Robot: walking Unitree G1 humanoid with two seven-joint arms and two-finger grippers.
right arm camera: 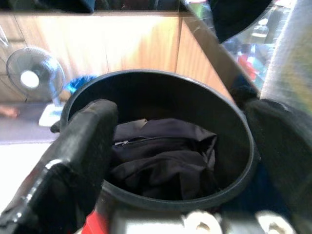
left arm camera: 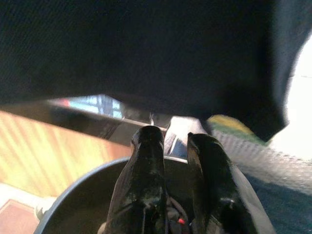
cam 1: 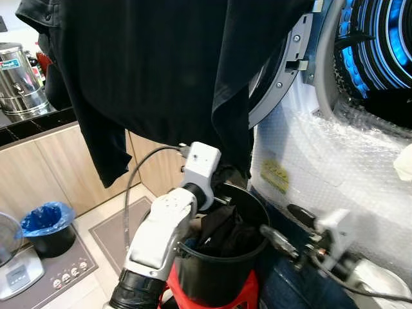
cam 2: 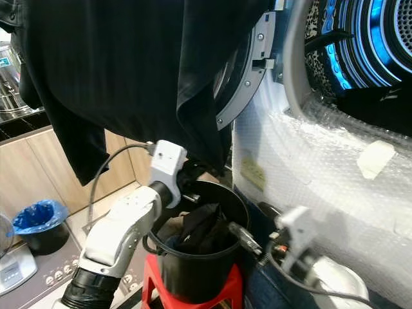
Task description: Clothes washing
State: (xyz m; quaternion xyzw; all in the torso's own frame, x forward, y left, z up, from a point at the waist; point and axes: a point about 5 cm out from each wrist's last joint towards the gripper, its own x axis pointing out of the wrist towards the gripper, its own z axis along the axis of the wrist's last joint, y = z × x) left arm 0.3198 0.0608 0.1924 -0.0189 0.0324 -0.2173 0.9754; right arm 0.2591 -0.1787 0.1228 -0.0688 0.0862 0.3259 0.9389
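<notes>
A large black garment (cam 1: 161, 71) hangs from above, in front of the washer's open door (cam 1: 283, 71). Its lower edge ends just over a black bucket (cam 1: 222, 270) that stands on a red stool (cam 1: 212, 293). More dark clothes (right arm camera: 165, 156) lie inside the bucket. My left gripper (left arm camera: 173, 136) is at the bucket's far rim, right under the hanging garment, with its fingers close together and nothing between them. My right gripper (cam 1: 277, 217) is open at the bucket's right rim, pointing in over the clothes.
The washer's blue-lit drum (cam 1: 380, 45) is open at the upper right, and bubble wrap (cam 1: 335, 161) covers its front. A steel urn (cam 1: 19, 77) stands on the counter at left. On the floor are a blue-lined bin (cam 1: 48, 225) and a small fan (right arm camera: 31, 78).
</notes>
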